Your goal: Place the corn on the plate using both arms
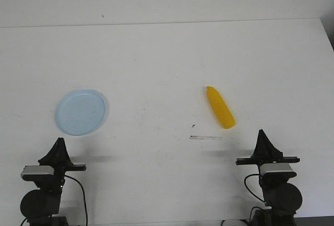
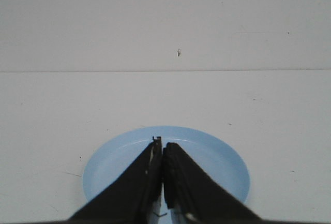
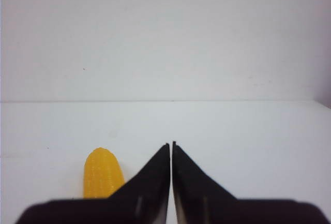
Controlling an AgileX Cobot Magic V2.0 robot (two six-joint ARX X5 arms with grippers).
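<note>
The yellow corn (image 1: pixel 220 107) lies on the white table right of centre, its narrow tip toward the far side. The pale blue plate (image 1: pixel 80 112) lies flat at the left, nothing on it. My left gripper (image 1: pixel 60 141) is shut and empty, just short of the plate's near rim. My right gripper (image 1: pixel 261 133) is shut and empty, a little to the right of the corn's thick near end. In the left wrist view the plate (image 2: pixel 217 157) sits right beyond the shut gripper (image 2: pixel 160 142). In the right wrist view the corn (image 3: pixel 102 174) shows beside the shut gripper (image 3: pixel 171 144).
A thin strip of clear tape (image 1: pixel 205 138) lies on the table just in front of the corn. The white table (image 1: pixel 156 59) ends at a pale wall behind, and its right edge (image 1: pixel 327 38) is close to the right arm's side.
</note>
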